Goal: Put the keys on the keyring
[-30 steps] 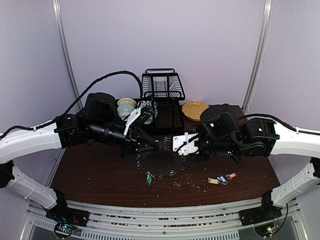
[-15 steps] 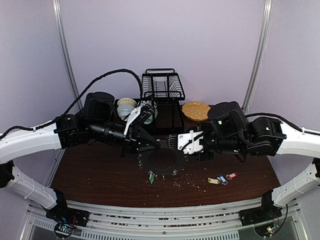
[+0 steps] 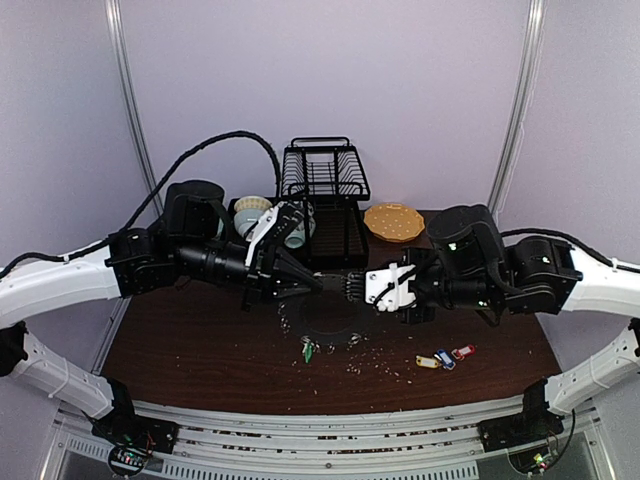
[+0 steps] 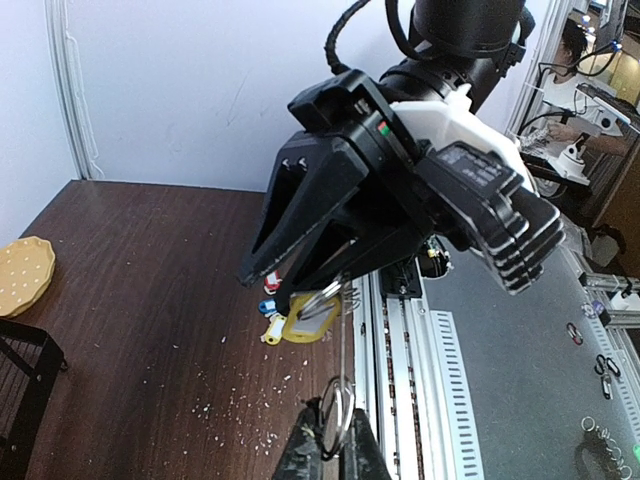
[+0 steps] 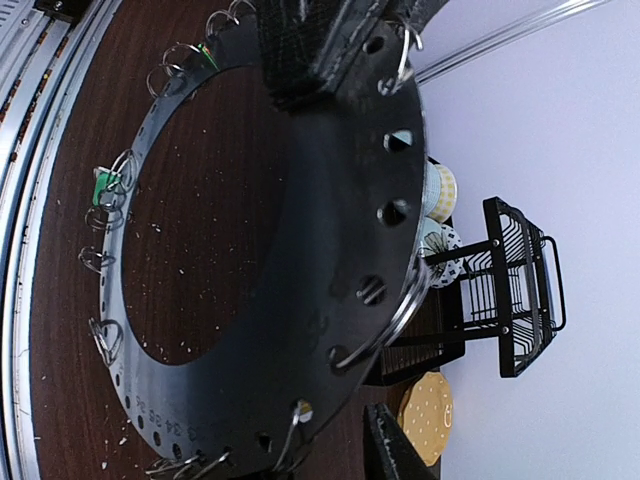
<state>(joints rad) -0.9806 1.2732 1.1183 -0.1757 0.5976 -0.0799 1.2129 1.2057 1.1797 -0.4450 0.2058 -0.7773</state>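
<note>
At the middle of the dark wooden tabletop (image 3: 200,350), my left end effector (image 3: 312,286) is clenched on the far rim of the flat dark ring-shaped keyring (image 5: 300,250). My right end effector (image 3: 350,285) meets that rim from the other side; whether it grips, I cannot tell. A green-tagged key (image 5: 103,186) sits at a ring on the near rim, while yellow-, blue- and red-tagged keys (image 3: 443,358) lie together on the tabletop, well apart to the right.
</note>
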